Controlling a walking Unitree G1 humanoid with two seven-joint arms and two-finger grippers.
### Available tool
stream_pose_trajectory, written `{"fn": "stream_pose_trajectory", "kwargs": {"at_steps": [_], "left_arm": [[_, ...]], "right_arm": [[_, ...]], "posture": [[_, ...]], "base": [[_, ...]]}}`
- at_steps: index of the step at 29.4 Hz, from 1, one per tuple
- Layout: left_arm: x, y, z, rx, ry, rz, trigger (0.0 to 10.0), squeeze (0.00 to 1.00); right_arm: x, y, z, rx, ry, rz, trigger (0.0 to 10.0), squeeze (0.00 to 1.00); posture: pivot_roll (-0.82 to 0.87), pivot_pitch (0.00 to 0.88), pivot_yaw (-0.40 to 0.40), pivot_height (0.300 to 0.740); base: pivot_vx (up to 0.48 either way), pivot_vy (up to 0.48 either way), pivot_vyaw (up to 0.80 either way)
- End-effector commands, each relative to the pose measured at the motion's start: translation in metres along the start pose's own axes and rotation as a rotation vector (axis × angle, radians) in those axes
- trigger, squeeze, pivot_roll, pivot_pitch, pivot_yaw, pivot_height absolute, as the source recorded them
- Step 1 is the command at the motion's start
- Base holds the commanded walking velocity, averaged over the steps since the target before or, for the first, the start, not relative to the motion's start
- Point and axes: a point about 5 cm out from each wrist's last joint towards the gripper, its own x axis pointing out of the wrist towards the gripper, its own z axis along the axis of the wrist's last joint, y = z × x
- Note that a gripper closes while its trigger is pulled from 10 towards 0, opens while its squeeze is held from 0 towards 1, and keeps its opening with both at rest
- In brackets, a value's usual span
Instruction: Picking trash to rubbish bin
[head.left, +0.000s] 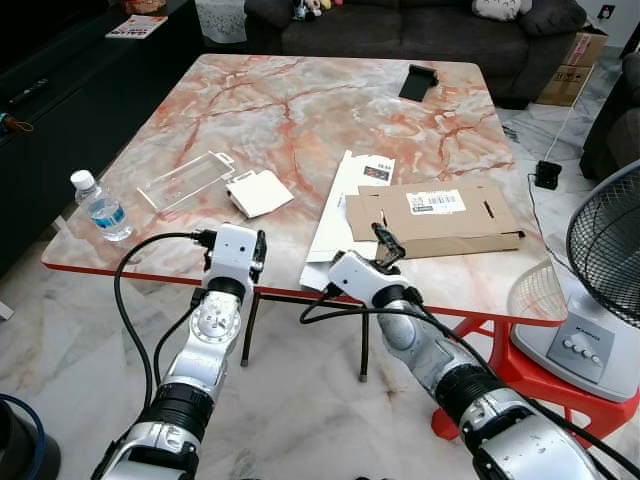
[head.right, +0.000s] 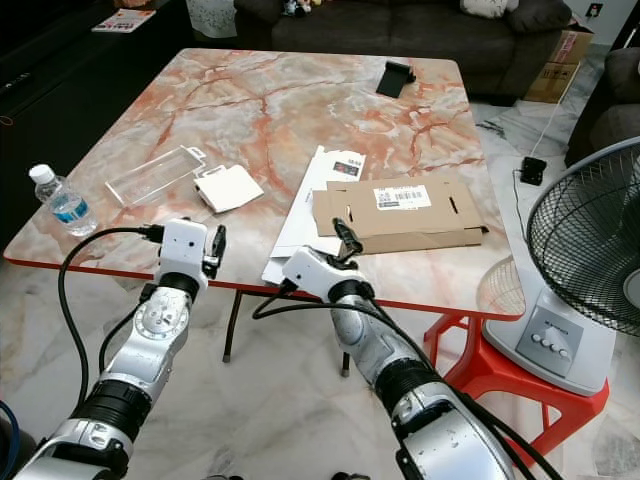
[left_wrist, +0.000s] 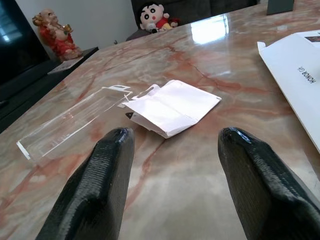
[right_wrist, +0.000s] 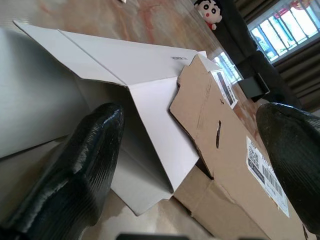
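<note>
Marble in pink and red veins covers the table (head.left: 300, 110), and both arms are up at its near edge. Left gripper (left_wrist: 172, 165) sits low over the tabletop with its two black fingers (left_wrist: 95, 190) spread wide and nothing between them, aimed at a small white packet (left_wrist: 172, 107) lying flat just ahead. Touching that packet on its left side is a clear plastic tray (left_wrist: 70, 122), also flat on the marble. Over on the right, the right gripper (right_wrist: 190, 150) is just as wide open, empty, and pointed straight at a flattened brown cardboard box (head.left: 435, 215) with a white label; that box lies partly on top of a flattened white carton (head.left: 345, 200), whose near end reaches the table's near edge. A water bottle (head.left: 100, 207) stands upright on the table's near left corner, well apart from the trash. A black item (head.left: 418, 82) rests near the far edge. Beside the table on the right stands a fan (head.left: 600, 270), and a dark sofa (head.left: 400, 30) runs behind.
</note>
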Motion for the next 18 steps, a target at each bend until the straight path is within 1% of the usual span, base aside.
{"fn": "stream_pose_trajectory", "kwargs": {"at_steps": [1, 2, 18], "left_arm": [[0.0040, 0.0021, 0.0082, 0.009, -0.023, 0.007, 10.0, 0.00], [0.0040, 0.0019, 0.0083, 0.010, -0.023, 0.006, 10.0, 0.00], [0.0040, 0.0013, 0.0088, 0.018, -0.025, 0.005, 10.0, 0.00]], "right_arm": [[0.0013, 0.0002, 0.0026, -0.003, -0.002, -0.003, 4.9, 0.00], [0.0009, 0.0010, 0.0024, -0.005, -0.002, 0.001, 0.0, 0.00], [-0.0009, 0.0038, 0.0002, -0.021, 0.003, 0.006, 0.0, 0.00]], "posture": [[0.12, 0.117, 0.009, 0.740], [0.12, 0.117, 0.008, 0.740], [0.12, 0.117, 0.009, 0.740]], "base": [[0.000, 0.000, 0.00], [0.000, 0.000, 0.00], [0.000, 0.000, 0.00]]}}
